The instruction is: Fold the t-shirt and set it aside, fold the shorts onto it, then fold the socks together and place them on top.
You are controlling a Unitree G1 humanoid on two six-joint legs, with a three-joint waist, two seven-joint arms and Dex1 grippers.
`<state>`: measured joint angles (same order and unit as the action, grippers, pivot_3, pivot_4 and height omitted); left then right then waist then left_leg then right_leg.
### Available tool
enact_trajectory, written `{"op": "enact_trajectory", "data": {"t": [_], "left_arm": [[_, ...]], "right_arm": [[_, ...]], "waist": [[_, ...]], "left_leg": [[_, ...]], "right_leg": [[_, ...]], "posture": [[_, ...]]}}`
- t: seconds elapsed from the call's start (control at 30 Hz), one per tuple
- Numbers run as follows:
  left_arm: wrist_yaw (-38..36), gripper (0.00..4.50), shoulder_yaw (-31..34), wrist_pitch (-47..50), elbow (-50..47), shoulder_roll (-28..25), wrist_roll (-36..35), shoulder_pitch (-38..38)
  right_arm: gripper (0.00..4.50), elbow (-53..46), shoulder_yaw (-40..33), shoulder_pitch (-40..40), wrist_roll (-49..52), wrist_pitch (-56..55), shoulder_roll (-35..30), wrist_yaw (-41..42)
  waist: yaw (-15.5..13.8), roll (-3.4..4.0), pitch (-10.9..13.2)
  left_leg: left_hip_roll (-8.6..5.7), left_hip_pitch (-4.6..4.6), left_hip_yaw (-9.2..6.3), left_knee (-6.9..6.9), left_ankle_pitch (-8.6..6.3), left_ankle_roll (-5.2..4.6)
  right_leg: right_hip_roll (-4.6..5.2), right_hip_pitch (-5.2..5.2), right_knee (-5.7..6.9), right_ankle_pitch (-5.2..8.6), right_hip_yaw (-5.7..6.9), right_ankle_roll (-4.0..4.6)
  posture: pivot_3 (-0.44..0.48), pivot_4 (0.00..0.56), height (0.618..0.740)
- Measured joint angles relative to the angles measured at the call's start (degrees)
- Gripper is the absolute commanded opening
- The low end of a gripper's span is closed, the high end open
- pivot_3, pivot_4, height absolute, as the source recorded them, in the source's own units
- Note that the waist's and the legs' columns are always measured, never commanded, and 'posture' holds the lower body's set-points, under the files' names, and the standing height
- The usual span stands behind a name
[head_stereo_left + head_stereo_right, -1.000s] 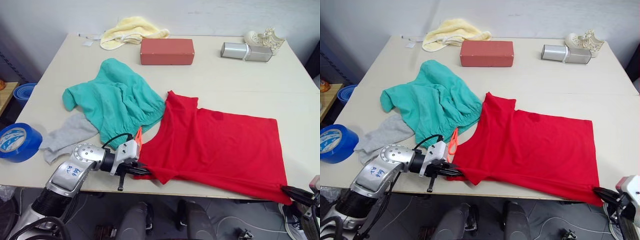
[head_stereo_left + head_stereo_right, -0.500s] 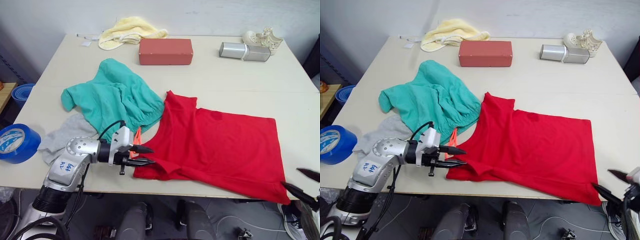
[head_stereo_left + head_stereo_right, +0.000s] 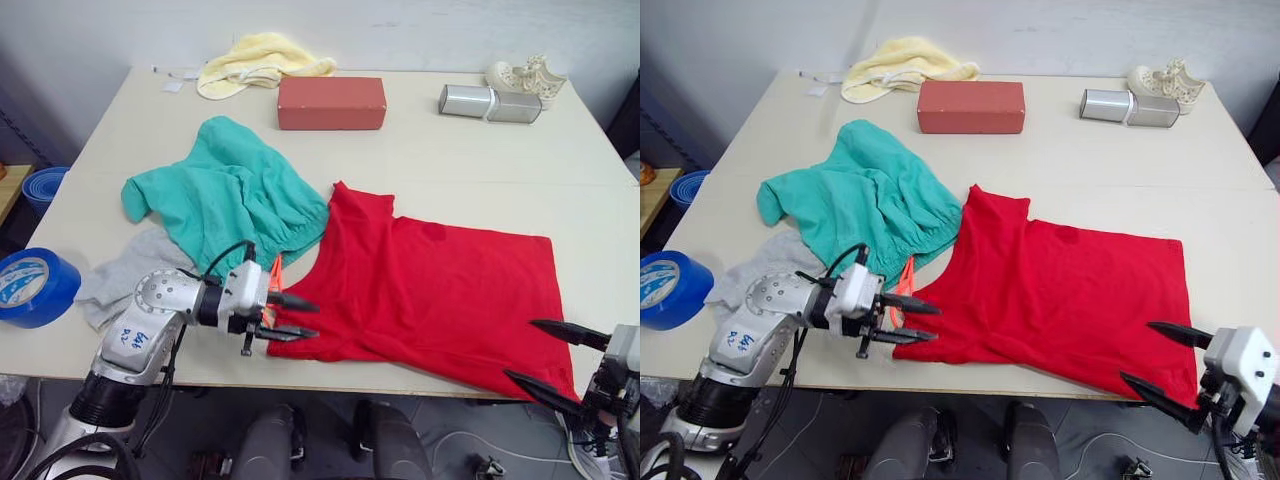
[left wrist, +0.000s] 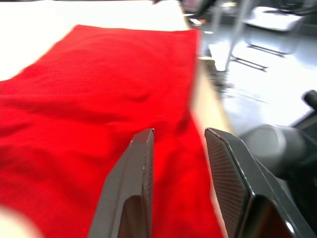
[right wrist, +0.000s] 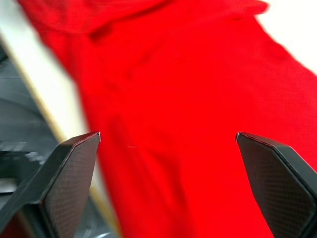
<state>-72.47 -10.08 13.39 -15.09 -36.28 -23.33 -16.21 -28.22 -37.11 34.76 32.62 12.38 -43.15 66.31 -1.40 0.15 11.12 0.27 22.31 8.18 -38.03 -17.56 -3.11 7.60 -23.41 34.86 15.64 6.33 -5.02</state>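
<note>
Reaching in at the near edge of the table [image 3: 420,160], the left gripper [image 3: 293,316] has its two black fingers apart at the sleeve end of the t-shirt [image 3: 440,295], holding nothing, while the right gripper [image 3: 554,356] sits at the near right corner with its fingers spread wide around the shirt's hem corner, also empty. That red t-shirt lies spread flat along the front of the table, collar end toward the left gripper. Just beside the left gripper, the neon orange drawstring [image 3: 275,272] of the shorts [image 3: 230,195] pokes out next to the shirt's edge; the teal shorts lie crumpled behind it, touching the t-shirt. Grey socks [image 3: 125,275] are partly tucked under the shorts' near left side, and a roll of blue tape [image 3: 35,285] sits at the table's left edge. Farther back are a red brick-shaped block [image 3: 331,102], a metal cylinder [image 3: 489,103], a pale ornament [image 3: 527,73] behind it, and a pale yellow cloth [image 3: 258,60].
</note>
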Motion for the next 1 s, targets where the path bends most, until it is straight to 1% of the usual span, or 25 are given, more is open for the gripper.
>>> {"op": "enact_trajectory", "data": {"t": [0.1,0.13,0.17,0.27,0.37,0.4,0.47,0.57,0.67,0.73,0.83,1.0], "left_arm": [[1.0,0.21,-2.1,-0.5,0.1,0.6,1.9,0.3],[1.6,0.00,-2.7,-0.5,0.1,0.8,2.7,0.3],[2.3,0.00,-3.4,-0.4,0.2,0.8,3.8,0.3],[3.8,0.00,-5.0,0.0,0.1,0.1,6.8,1.1],[5.8,0.00,-6.6,1.5,0.0,-0.3,8.8,2.3],[6.2,0.00,-6.6,1.8,-0.1,-0.3,8.8,2.6],[6.6,0.00,-6.5,2.0,-0.3,-0.3,8.6,3.1],[6.7,0.00,-6.0,1.0,-0.4,0.2,7.8,3.6],[6.8,0.00,-5.4,-1.0,-0.4,1.6,6.8,3.9],[7.0,0.00,-5.4,-1.6,-0.4,2.0,6.6,4.2],[7.4,0.00,-5.2,-2.0,0.0,2.0,6.7,4.2],[8.0,0.00,-5.1,-2.1,0.3,1.9,7.5,4.2]], "right_arm": [[2.86,-0.8,3.6,-0.2,-2.2,-0.5,0.0,-0.5],[2.55,-0.8,5.0,-0.4,-3.4,-0.9,0.0,-0.9],[2.12,-0.8,6.5,-0.6,-5.0,-1.2,0.0,-1.4],[1.15,-0.7,8.9,-1.5,-8.7,-1.3,-0.2,-3.1],[0.16,-0.7,9.7,-1.8,-9.9,-0.9,-0.2,-4.6],[0.06,-0.7,9.5,-1.8,-9.8,-0.6,-0.2,-4.8],[0.06,-0.7,8.2,-1.5,-9.0,0.6,-0.6,-4.5],[0.06,0.3,4.4,-0.8,-7.3,3.4,-4.2,-2.4],[0.06,5.5,1.4,-2.8,-6.4,5.8,-8.3,-0.2],[0.06,7.7,0.1,-4.3,-6.0,6.3,-9.2,0.7],[0.06,9.0,-0.1,-3.7,-6.5,5.5,-9.6,3.0],[0.06,12.3,0.6,-1.9,-9.9,4.5,-10.2,4.2]], "waist": [[0.0,-0.02,0.0],[-0.1,-0.02,0.0],[-0.1,-0.01,0.0],[-0.1,-0.02,0.0],[0.0,-0.01,0.0],[0.0,-0.02,0.0],[0.0,-0.01,0.0],[-0.1,-0.02,0.0],[0.0,-0.02,0.0],[0.0,-0.03,0.0],[-0.1,-0.02,0.0],[-0.1,-0.02,0.0]], "left_leg": [[0.01,-0.01,0.00,0.00,-0.01,-0.03],[0.00,0.01,0.01,0.00,-0.01,-0.03],[0.00,0.01,0.01,0.00,-0.02,-0.04],[0.00,0.02,0.01,0.00,-0.02,-0.04],[0.02,0.03,0.01,0.00,-0.02,-0.04],[0.03,0.03,0.00,0.00,-0.03,-0.04],[0.03,0.03,0.01,0.00,-0.03,-0.05],[0.03,0.02,0.00,-0.01,-0.05,-0.10],[0.02,0.03,0.02,-0.02,-0.07,-0.14],[0.05,0.02,0.01,-0.01,-0.06,-0.15],[0.09,0.03,0.00,0.01,-0.05,-0.14],[0.06,0.03,0.05,-0.04,-0.08,-0.19]], "right_leg": [[0.00,0.00,0.00,0.00,-0.01,0.00],[0.00,-0.02,0.00,0.00,-0.01,0.00],[0.00,-0.02,-0.01,0.00,-0.01,0.00],[0.00,-0.04,-0.02,0.00,-0.01,0.01],[0.00,-0.06,-0.02,0.01,-0.01,0.01],[0.00,-0.06,-0.02,0.01,-0.01,0.01],[0.01,-0.05,-0.02,0.01,-0.03,0.01],[0.02,-0.03,-0.04,0.01,-0.03,0.01],[0.03,-0.03,-0.07,0.00,-0.04,0.01],[0.01,-0.04,-0.06,0.01,0.00,0.03],[-0.05,-0.04,-0.06,0.03,0.05,0.06],[-0.03,0.00,-0.10,-0.01,-0.01,-0.01]], "posture": [[0.000,0.150,0.740],[0.000,0.150,0.740],[0.000,0.150,0.740],[0.000,0.150,0.740],[0.000,0.150,0.740],[0.000,0.150,0.740],[0.000,0.150,0.740],[0.000,0.150,0.740],[0.000,0.150,0.740],[0.000,0.150,0.740],[0.000,0.150,0.740],[0.000,0.150,0.740]]}}
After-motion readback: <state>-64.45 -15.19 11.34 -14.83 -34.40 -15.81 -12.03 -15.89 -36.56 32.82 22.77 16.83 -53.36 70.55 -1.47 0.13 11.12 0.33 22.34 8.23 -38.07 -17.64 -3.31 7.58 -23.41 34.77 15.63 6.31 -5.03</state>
